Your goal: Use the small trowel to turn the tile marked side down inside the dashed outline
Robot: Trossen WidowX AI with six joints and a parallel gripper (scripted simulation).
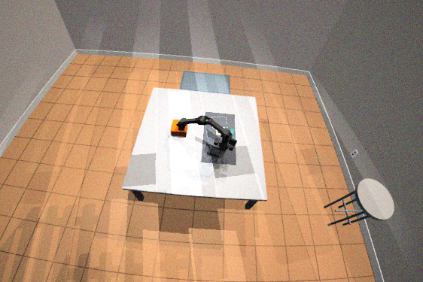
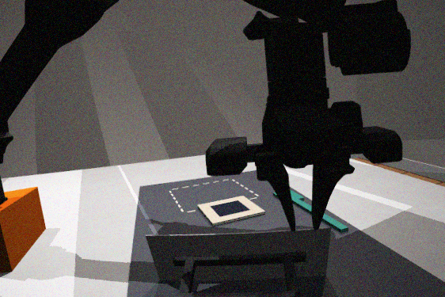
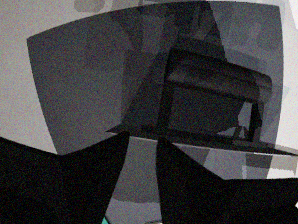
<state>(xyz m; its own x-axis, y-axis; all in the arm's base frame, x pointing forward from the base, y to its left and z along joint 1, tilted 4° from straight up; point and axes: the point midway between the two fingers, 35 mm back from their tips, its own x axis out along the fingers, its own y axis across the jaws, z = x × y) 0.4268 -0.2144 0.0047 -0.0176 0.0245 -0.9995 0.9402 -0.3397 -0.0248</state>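
Note:
The tile (image 2: pixel 253 211) (image 1: pixel 218 132) lies flat on the mat (image 2: pixel 150 200) (image 1: pixel 230 160) (image 3: pixel 65 100), dark square up in its cream face, across the near side of the dashed outline (image 2: pixel 171 191) (image 1: pixel 219 116). A dark trowel (image 2: pixel 237 245) (image 3: pixel 220 75) (image 1: pixel 214 153) is on the mat nearer the exterior camera, its broad blade on edge and its bar handle on two posts. My gripper (image 2: pixel 305 230) (image 3: pixel 143 140) is slightly open and empty, its fingertips near the blade's top edge in both close views. Whether they touch it is unclear.
A flat teal strip (image 2: pixel 332 222) (image 3: pixel 105 221) (image 1: pixel 232 131) lies at the mat's right side, behind the fingers in the exterior view. An orange block (image 2: pixel 24 228) (image 1: pixel 178 131) is under the arm's base at the left. The arm arches from it over the mat.

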